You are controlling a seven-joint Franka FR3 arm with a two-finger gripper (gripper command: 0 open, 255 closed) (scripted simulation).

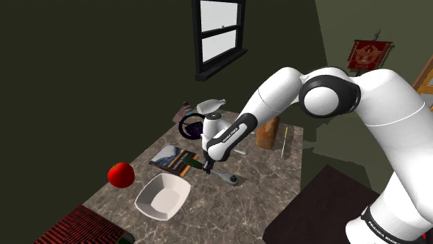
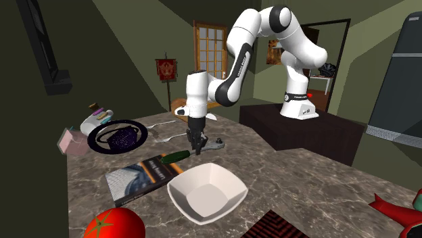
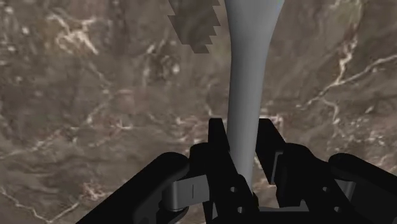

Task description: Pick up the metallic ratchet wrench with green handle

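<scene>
The ratchet wrench (image 2: 208, 143) lies low over the marble table (image 2: 291, 182). Its green handle (image 2: 174, 156) points toward the book and its metal head toward the stand. In the shoulder view the wrench (image 1: 227, 178) sits just under my gripper (image 1: 207, 166). My gripper (image 2: 196, 149) comes straight down onto the shaft between handle and head. In the wrist view the grey shaft (image 3: 245, 63) runs between my two black fingers (image 3: 217, 137), which clasp it on both sides; the gripper (image 3: 243, 130) is shut on it. I cannot tell whether the wrench is touching the table.
A white bowl (image 1: 163, 196) and a book (image 1: 173, 158) lie close to the wrench. A red fruit (image 1: 121, 174) is near the table edge, and a dark plate (image 1: 191, 126) and a white jug (image 1: 210, 106) are at the back. A brown box (image 1: 267, 132) and a fork (image 1: 283, 142) stand toward the stand.
</scene>
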